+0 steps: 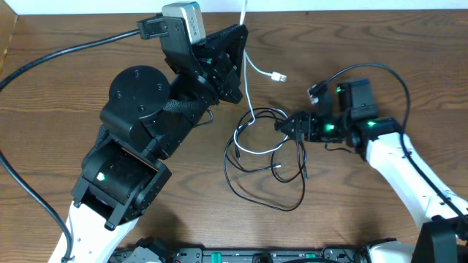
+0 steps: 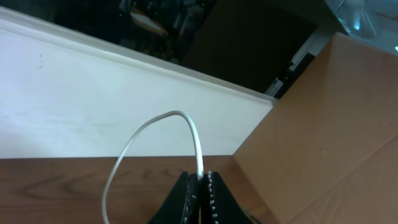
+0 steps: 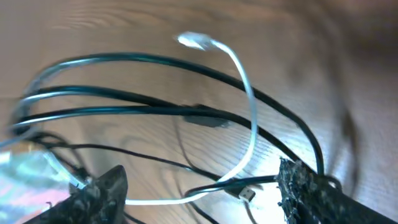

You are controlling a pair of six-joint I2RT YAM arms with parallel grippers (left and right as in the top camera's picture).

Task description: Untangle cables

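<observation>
The white cable (image 1: 251, 93) runs down from the table's far edge, and its plug (image 1: 278, 77) hangs in the air. The cable's lower part crosses the loops of the black cable (image 1: 267, 201) at mid-table. My left gripper (image 1: 240, 36) is shut on the white cable (image 2: 186, 121), which arcs up out of the jaws (image 2: 201, 179). My right gripper (image 1: 286, 126) is at the right side of the black loops. In the right wrist view its jaws (image 3: 199, 193) are open around strands of the white cable (image 3: 249, 124) and the black cable (image 3: 155, 111), with a black plug (image 3: 245, 194) between them.
A thick black robot wire (image 1: 58, 55) sweeps across the table's left side. A white wall panel (image 2: 93, 106) and a cardboard box (image 2: 336, 124) stand beyond the table's far edge. The left arm's bulk (image 1: 139, 139) covers the left half.
</observation>
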